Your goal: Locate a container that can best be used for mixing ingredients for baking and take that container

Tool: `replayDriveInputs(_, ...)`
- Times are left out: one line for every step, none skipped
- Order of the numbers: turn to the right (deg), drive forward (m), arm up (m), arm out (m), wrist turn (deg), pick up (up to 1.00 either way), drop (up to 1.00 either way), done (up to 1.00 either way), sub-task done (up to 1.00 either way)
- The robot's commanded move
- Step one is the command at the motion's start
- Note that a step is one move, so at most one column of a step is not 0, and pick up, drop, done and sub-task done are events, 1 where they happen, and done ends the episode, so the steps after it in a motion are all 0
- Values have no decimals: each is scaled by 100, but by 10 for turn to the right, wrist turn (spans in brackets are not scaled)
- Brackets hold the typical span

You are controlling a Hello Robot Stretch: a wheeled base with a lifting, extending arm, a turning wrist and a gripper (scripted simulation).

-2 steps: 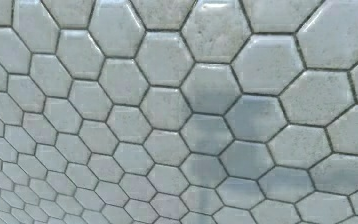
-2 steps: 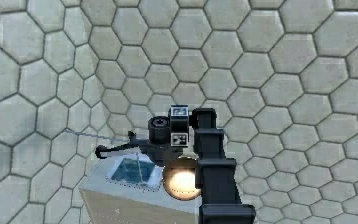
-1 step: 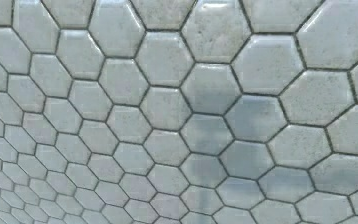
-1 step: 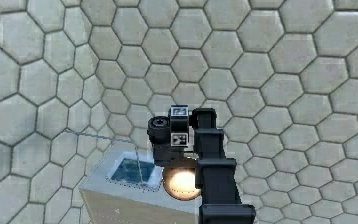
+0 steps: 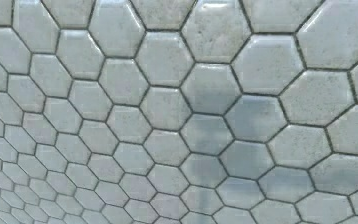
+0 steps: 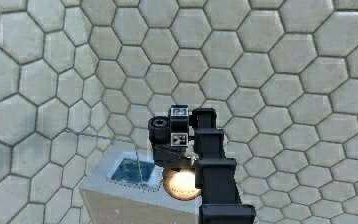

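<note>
In the arm side view the dark arm (image 6: pixel 215 180) rises from the bottom edge, with two small white marker squares near its far end. My gripper (image 6: pixel 161 130) is the dark body just left of them, seen against the hexagon-tiled wall. A round, shiny, pale-brown thing (image 6: pixel 180 183), bowl-like in shape, sits just below the gripper and against the arm's left side. It overlaps the corner of a white unit (image 6: pixel 107 192). I cannot tell whether the gripper holds anything.
The white unit at the arm side view's lower left has a bluish glassy inset (image 6: pixel 130 173) on top. Grey hexagon tiles cover the wall (image 6: pixel 287 70) behind it. The same hexagon-tiled wall (image 5: pixel 187 110) stands close ahead in the forward view.
</note>
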Motion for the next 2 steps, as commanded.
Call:
replayDriveInputs(0,0,-30,0,0,0,0,0,0)
replayDriveInputs(0,0,0,0,0,100,0,0,0)
